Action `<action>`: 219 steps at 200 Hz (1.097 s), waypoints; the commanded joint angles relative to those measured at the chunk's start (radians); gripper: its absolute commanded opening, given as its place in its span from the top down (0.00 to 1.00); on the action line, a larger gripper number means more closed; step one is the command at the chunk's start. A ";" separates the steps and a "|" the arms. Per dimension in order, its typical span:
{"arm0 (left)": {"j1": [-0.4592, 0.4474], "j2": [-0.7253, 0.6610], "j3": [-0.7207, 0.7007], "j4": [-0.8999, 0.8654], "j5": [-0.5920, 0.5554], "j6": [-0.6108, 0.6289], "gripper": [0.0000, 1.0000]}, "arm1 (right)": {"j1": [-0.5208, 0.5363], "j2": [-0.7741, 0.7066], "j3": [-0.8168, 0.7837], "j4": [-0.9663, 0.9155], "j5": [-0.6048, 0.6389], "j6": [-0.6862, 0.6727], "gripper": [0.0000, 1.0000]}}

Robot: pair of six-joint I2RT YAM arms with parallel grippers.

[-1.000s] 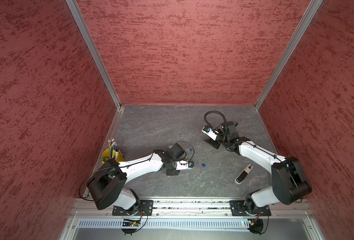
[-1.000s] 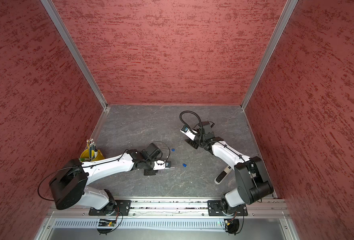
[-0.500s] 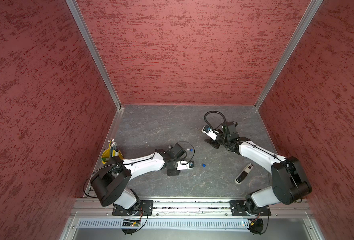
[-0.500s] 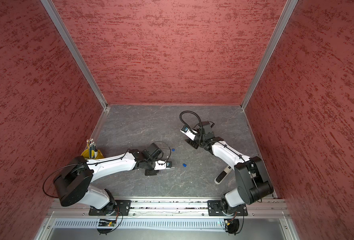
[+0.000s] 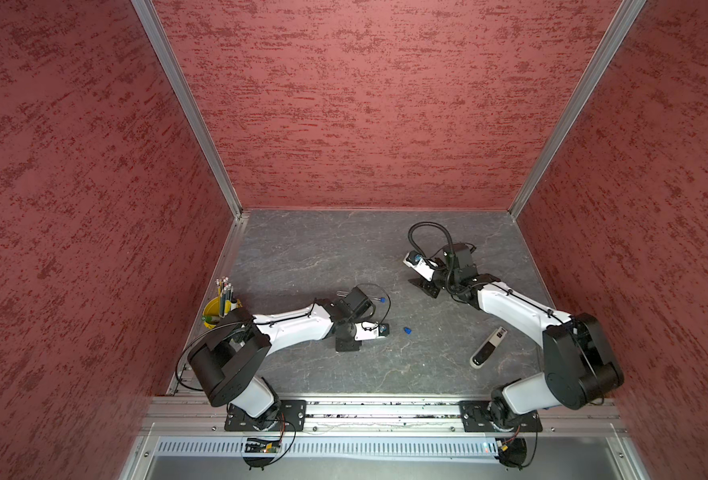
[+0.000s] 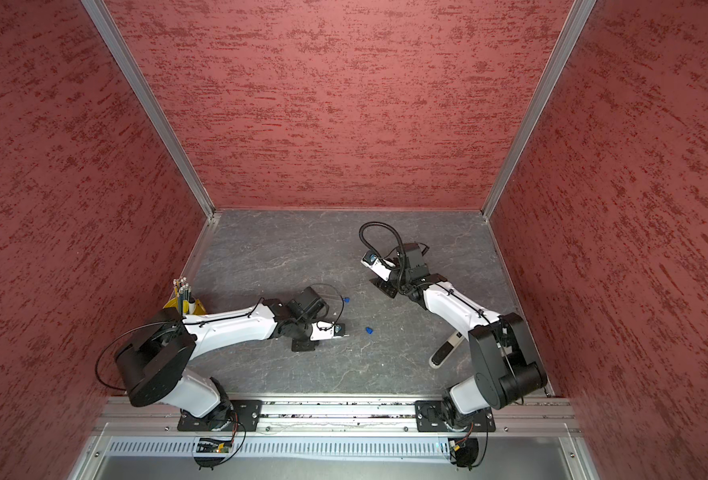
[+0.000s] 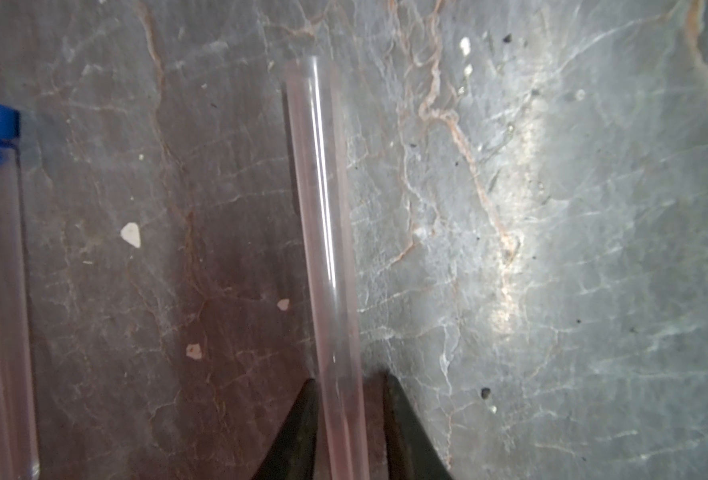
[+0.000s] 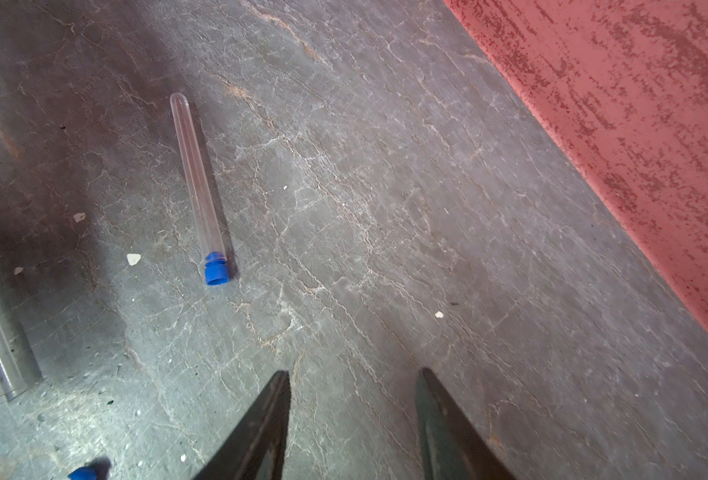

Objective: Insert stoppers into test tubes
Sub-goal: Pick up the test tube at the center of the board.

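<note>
My tabletop [image 5: 302, 249] is dark grey stone with pale veins and a few rusty streaks. One test tube [image 8: 197, 178] lies flat on it with a blue stopper [image 8: 216, 272] seated in its mouth, and I place everything else from this tube. A loose stopper [image 5: 406, 330] lies near it, to its right and nearer me. A black-and-white remote-like device [image 5: 487, 351] lies farther to its right, well apart. A yellow cup [image 5: 211, 309] of pencils [image 5: 224, 289] stands well to its left, at the tabletop's edge. Small white specks [image 8: 133, 259] lie just beside it. An open tube [image 7: 323, 208] runs alongside it; I cannot tell whether that one rests on the stone.
</note>
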 commanded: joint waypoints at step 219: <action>0.018 -0.019 -0.013 0.021 -0.039 0.051 0.80 | -0.001 -0.101 -0.068 -0.085 -0.023 0.100 0.49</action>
